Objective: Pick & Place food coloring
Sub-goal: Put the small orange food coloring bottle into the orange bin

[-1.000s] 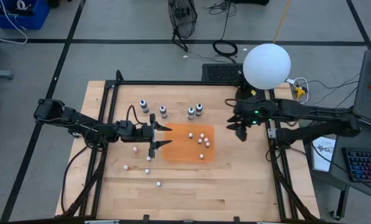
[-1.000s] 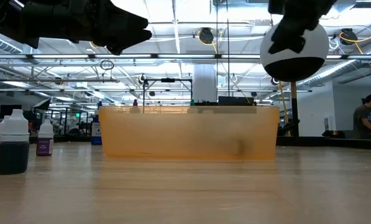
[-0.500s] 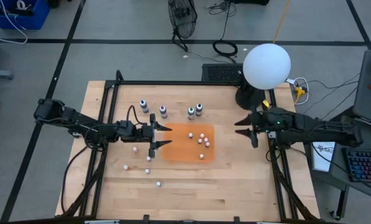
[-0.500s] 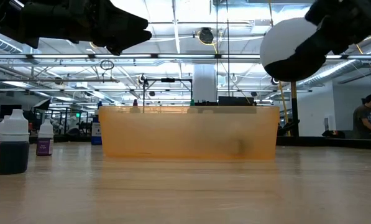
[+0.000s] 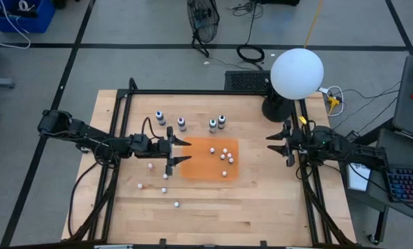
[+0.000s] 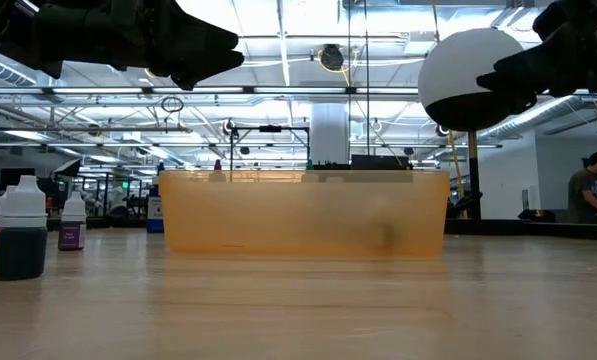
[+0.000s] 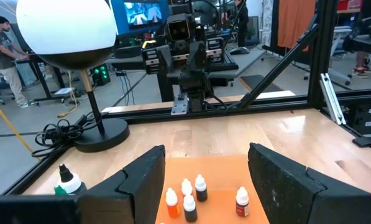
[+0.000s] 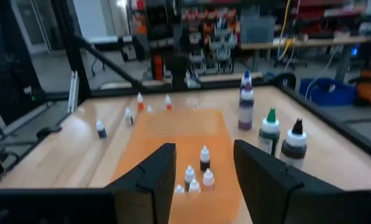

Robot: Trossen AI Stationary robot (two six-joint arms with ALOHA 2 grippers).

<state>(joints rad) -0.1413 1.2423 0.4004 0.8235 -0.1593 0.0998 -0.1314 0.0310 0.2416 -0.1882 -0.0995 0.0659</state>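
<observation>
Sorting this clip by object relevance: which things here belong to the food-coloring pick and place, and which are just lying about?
Belongs to the job:
- four food coloring bottles
- orange tray
- left claw, open at the tray's edge
- right claw, open, right of the tray
- small white-capped bottles, in and beside the tray

Lying about:
- globe lamp
- keyboard

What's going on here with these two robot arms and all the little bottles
Two arms are sorting food coloring on a wooden table. The left gripper hangs open at the left edge of the orange tray, holding nothing. The right gripper is open and empty too, off to the tray's right near the table's edge. Several small bottles already stand in the tray. Four larger bottles stand in a row behind it, and a few small ones are scattered to its left and in front.
</observation>
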